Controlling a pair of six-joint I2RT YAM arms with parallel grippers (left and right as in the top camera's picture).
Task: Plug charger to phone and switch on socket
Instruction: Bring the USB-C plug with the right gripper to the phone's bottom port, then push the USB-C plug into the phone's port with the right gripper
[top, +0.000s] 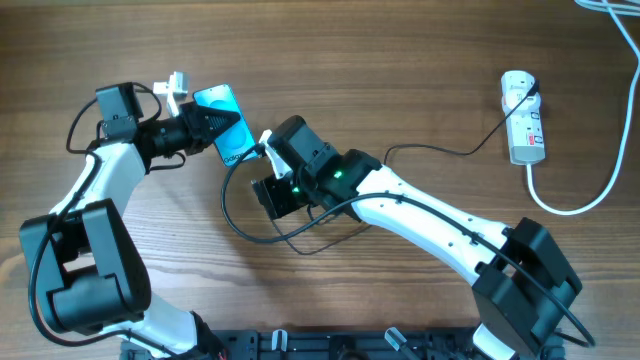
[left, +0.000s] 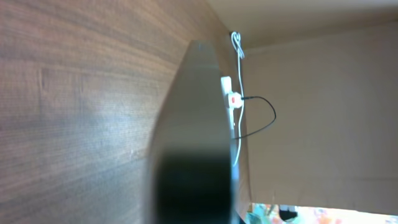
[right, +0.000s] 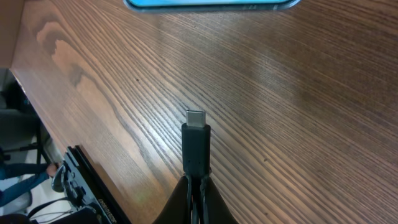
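My left gripper (top: 212, 127) is shut on the phone (top: 228, 108), holding its teal-blue screen up at the table's left centre. In the left wrist view the phone (left: 196, 118) is a dark blurred edge filling the middle. My right gripper (top: 268, 150) is shut on the charger's dark connector (right: 196, 142), whose metal tip points at the phone's edge (right: 211, 4) with a gap between them. The black charger cable (top: 440, 150) runs from the white socket (top: 522, 118) at the far right and loops under my right arm. The socket also shows in the left wrist view (left: 229, 99).
A thick white cord (top: 600, 190) curves from the socket toward the table's right edge and back corner. The slack black cable loop (top: 235, 215) lies on the wood below my right gripper. The arm bases stand along the front edge (top: 300, 345).
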